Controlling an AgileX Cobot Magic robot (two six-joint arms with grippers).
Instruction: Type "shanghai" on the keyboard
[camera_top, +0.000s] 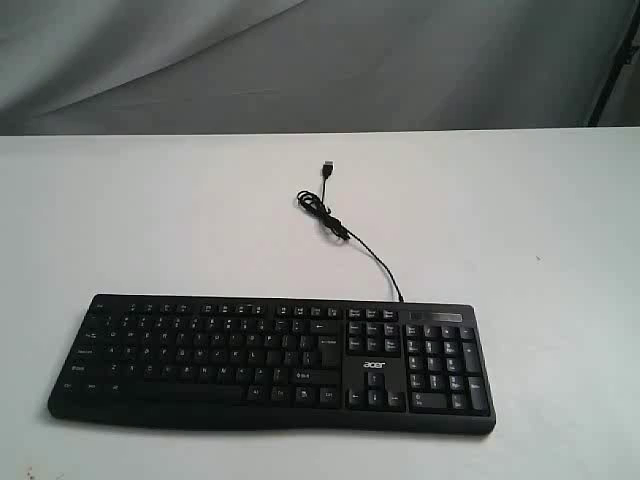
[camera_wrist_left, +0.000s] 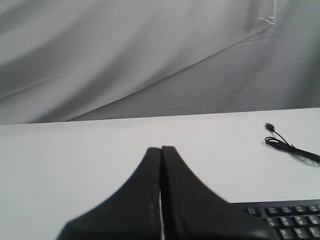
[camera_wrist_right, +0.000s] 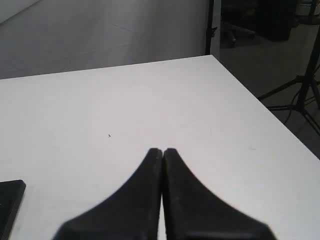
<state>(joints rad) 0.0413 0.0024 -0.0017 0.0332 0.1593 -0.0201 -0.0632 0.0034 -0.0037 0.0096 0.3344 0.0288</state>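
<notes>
the keyboard (camera_top: 270, 362) lies flat at 6 o'clock on the white bench (camera_top: 150, 220), a little askew, with its number pad at the 3 o'clock end. its cable (camera_top: 350, 238) leaves the back edge and runs toward 12 o'clock into a loose tangle. the plug (camera_top: 327, 168) lies bare on the bench, joined to nothing.

neither arm shows in the exterior view. the left hand (camera_wrist_left: 161, 150) has its 2 fingers pressed together and grips nothing; it hangs over bare bench with a corner of the keyboard close by. the right hand (camera_wrist_right: 162, 151) is likewise closed and empty, off the number pad end, with only a sliver of the keyboard in its view. no key looks pressed yet, so all 8 letters seem still to be typed.

likely troubles:
- the legends are too small and blurred to read here, so a hand may come down on the wrong key.
- a closed fingertip pair may span 2 keys and press a neighbour too.
- "h" and "a" each come 2 times; a slow lift could repeat a letter.
- nothing pins the keyboard down, so a slanted push could slide it and throw off later aims.
- "g" and "h" sit mid-board, where the 2 arms could crowd each other.
</notes>
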